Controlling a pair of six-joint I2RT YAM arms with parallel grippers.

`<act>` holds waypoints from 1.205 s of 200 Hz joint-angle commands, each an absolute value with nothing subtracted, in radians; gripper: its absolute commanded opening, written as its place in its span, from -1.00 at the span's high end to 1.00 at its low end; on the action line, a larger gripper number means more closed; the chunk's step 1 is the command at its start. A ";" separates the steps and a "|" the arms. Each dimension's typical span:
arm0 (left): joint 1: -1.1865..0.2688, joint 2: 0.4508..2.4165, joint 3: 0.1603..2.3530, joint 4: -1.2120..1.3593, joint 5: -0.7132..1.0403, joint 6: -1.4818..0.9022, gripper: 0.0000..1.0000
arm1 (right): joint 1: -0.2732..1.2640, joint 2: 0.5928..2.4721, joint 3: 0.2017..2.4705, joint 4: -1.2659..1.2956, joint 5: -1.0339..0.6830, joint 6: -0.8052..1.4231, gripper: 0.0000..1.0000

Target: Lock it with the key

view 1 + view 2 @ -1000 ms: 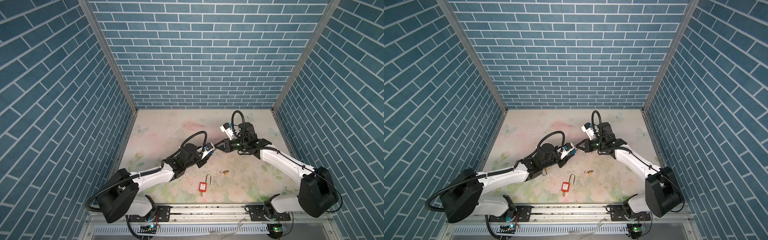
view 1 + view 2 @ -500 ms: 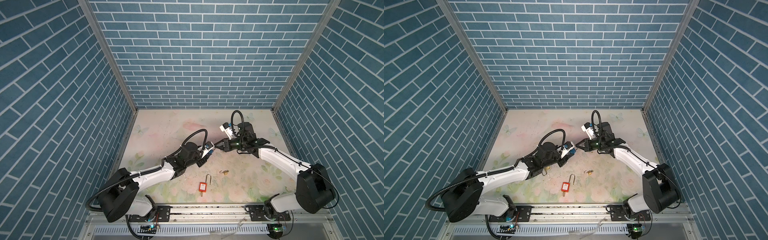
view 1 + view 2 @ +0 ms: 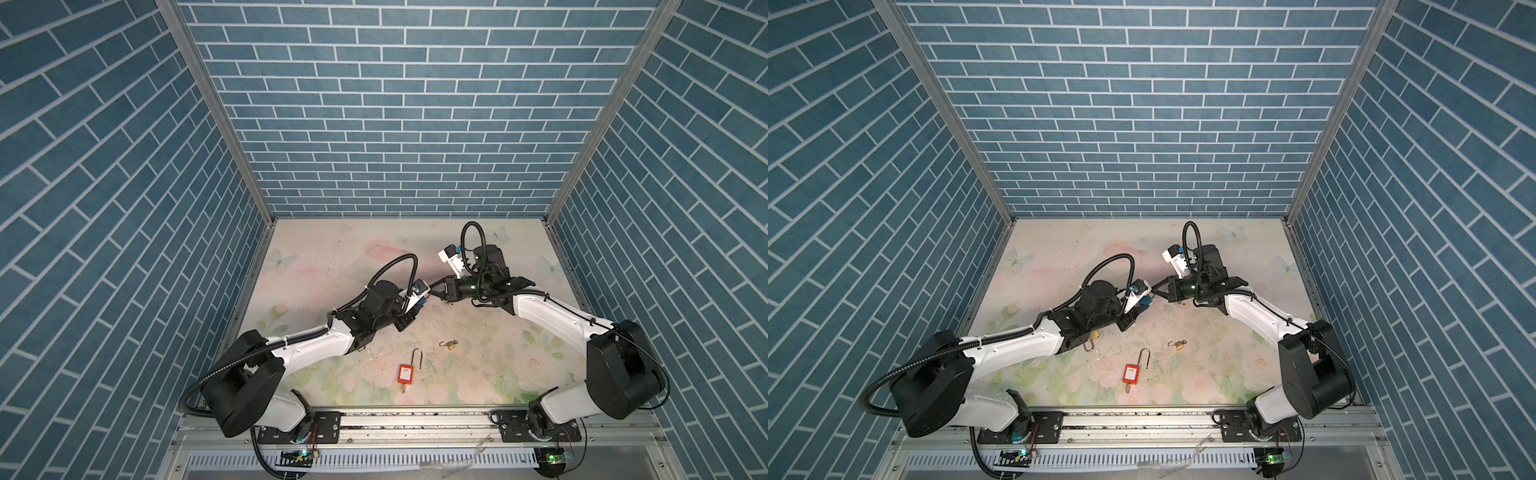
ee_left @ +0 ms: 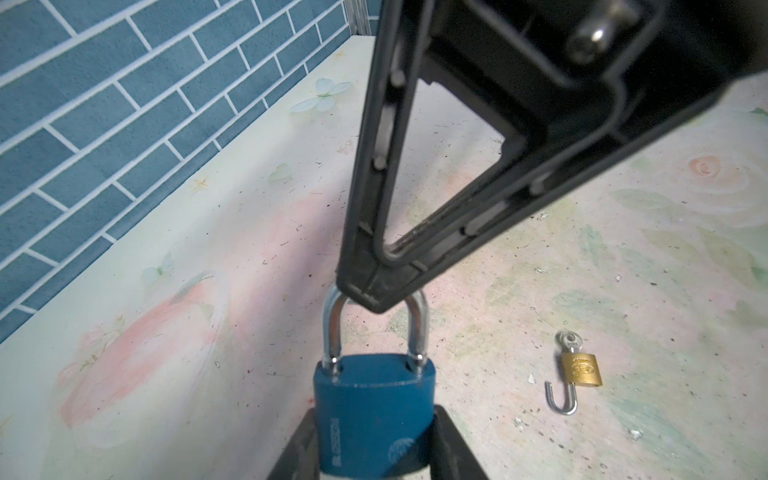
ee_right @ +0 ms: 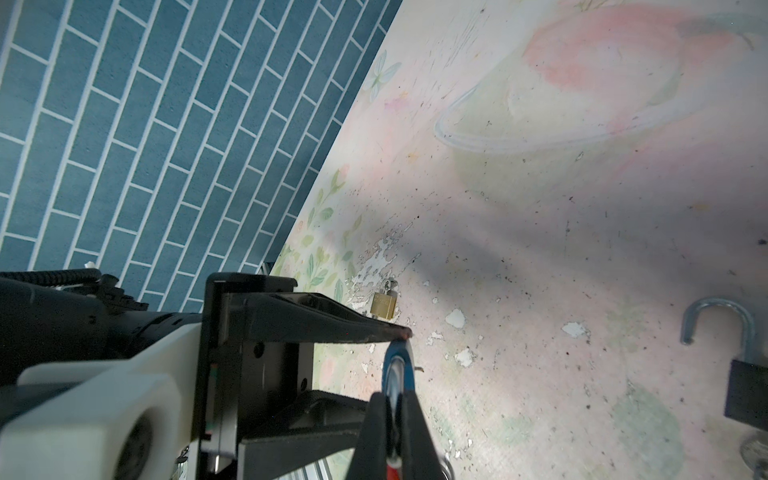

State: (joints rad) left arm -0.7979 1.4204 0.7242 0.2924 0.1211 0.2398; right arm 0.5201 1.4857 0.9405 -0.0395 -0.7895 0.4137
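Barely anything has shifted in the last second: the right arm's bulky elbow housing has swung a touch inward, and both pincers stay locked together over mid-worktop. And there's the prize, the blue padlock (image 4: 374,399), held off the flowered worktop (image 3: 332,257) with its body clamped between the two fingers of the left pincer (image 4: 373,415), jaws partway apart and filled by the lock's width. Up top, its silver shackle (image 4: 334,328) arches out with both legs meeting the body, and the right pincer (image 4: 374,293) comes in from the far side, jaws pinched narrow right on the crown of that arch. In both top views the two pincers meet tip to tip. Nearer the front rail lies a red padlock (image 3: 406,373), flat on the worktop, shackle swung open and a small key (image 3: 403,390) poking from its lower end. Just beyond it, toward the right arm, sits a little brass padlock (image 3: 451,345), also open. A second brass padlock (image 3: 1095,335) peeks out beside the left arm's forearm in a top view.
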 commanded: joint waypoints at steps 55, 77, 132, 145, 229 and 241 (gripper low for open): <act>-0.814 1.379 0.922 0.742 0.194 0.229 0.65 | 0.584 1.591 0.864 -0.155 -0.842 0.413 1.00; -0.813 1.388 0.938 0.756 0.202 0.227 0.65 | 0.590 1.601 0.861 -0.149 -0.838 0.416 1.00; -0.813 1.404 0.954 0.795 0.201 0.217 0.67 | 0.610 1.631 0.841 -0.112 -0.838 0.438 1.00; -0.812 1.403 0.952 0.803 0.197 0.216 0.67 | 0.613 1.636 0.836 -0.101 -0.842 0.443 1.00; -0.799 1.433 0.940 0.841 0.193 0.194 0.71 | 0.644 1.659 0.825 -0.059 -0.847 0.466 1.00; -0.797 1.443 0.937 0.848 0.193 0.189 0.73 | 0.646 1.653 0.823 -0.057 -0.844 0.468 1.00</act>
State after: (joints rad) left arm -0.7841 1.4689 0.7662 0.2405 0.0872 0.1974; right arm 0.5224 1.5993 0.8902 0.1356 -0.7143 0.4561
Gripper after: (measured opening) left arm 0.402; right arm 0.074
